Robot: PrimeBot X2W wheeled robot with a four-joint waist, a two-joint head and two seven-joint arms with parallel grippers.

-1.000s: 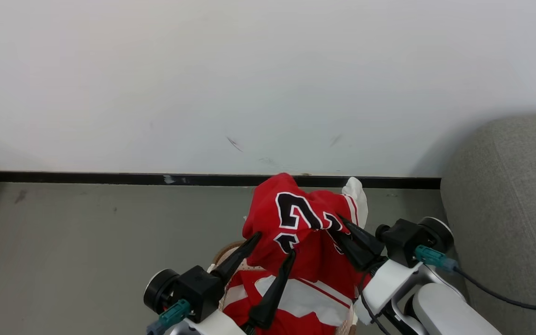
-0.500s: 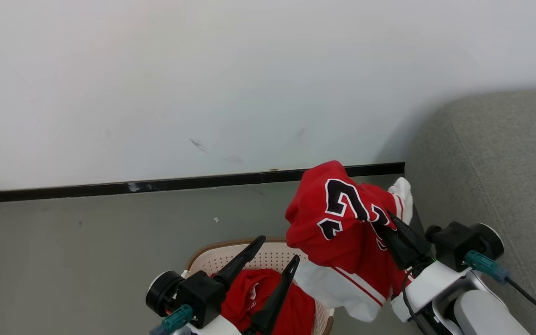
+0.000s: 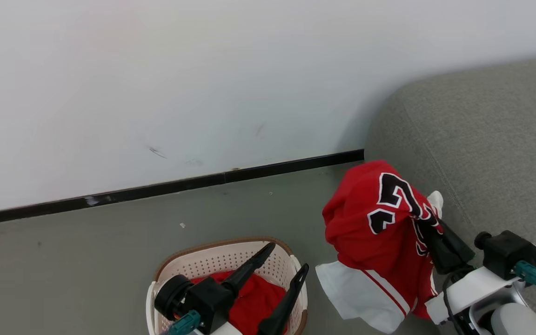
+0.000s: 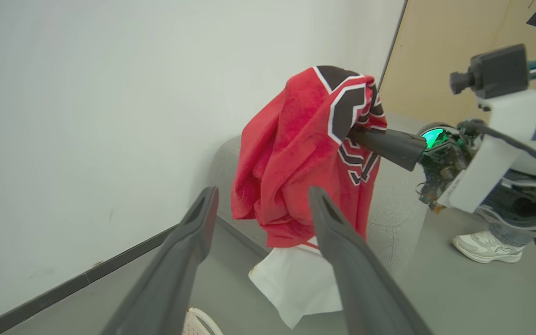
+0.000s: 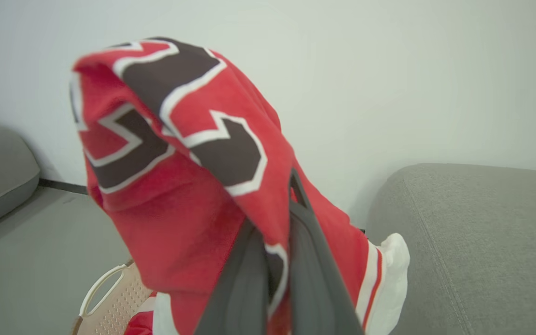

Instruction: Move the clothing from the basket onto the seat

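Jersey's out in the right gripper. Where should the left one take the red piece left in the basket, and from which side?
Pinch the bunched middle of the red piece, coming from straight above: the basket walls ring it, only the top is open, and the open left gripper hangs over it.

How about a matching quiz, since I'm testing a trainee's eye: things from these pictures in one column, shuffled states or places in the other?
1. jersey
2. basket
3. left gripper
4. sofa

A. jaws apart, holding nothing
B. grey, by the wall
C. hanging from the shut right gripper
D. on the floor, red garment inside

Pairs: 1-C, 2-D, 3-A, 4-B.
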